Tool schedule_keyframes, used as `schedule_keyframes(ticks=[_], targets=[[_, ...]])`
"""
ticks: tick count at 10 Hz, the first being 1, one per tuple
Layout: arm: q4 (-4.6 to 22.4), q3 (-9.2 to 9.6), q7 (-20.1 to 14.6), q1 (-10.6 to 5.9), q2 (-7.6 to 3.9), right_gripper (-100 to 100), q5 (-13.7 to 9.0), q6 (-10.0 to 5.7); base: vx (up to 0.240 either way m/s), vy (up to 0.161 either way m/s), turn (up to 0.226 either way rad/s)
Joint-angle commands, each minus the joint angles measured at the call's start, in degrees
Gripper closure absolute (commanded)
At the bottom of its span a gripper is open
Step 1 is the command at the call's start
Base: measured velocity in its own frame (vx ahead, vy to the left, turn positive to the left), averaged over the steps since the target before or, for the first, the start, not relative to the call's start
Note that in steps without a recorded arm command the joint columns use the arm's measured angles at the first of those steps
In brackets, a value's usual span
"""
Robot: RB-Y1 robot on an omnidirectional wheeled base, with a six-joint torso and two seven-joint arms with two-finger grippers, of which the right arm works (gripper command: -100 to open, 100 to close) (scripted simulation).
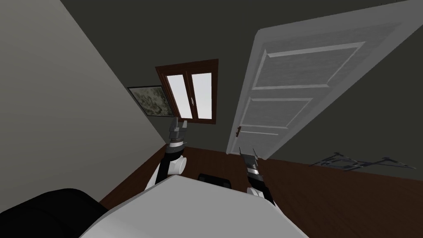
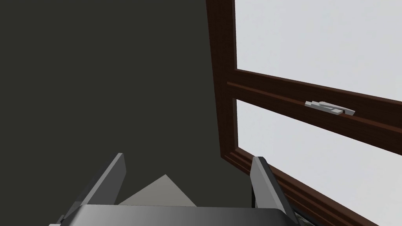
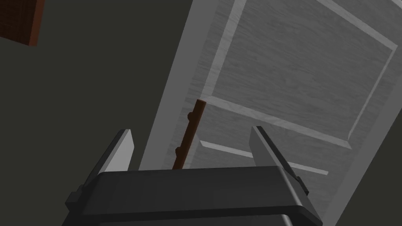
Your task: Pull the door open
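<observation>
The right gripper [image 3: 191, 129] stood wide open, the brown handle [image 3: 194, 121] between its jaws but apparently untouched. The left gripper [image 2: 189, 157], left of centre in the head view, gaped wide too. Beyond, the grey door [image 1: 289, 95] lay upper right.

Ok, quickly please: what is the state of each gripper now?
Left gripper: open, holding nothing.
Right gripper: open, holding nothing; the handle is ahead of it, not gripped.
</observation>
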Motion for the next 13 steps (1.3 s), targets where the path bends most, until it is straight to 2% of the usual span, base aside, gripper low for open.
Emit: schedule_keyframes(ticks=[1,13], targets=[[2.8,0.81,-2.3,-0.84,-0.69,-100,-1.4,-0.71,0.088,-0.039,0.096],[17.5,5.83,-15.9,-4.37,-5.47,-100,-10.8,-3.94,0.082,-0.052,0.105]])
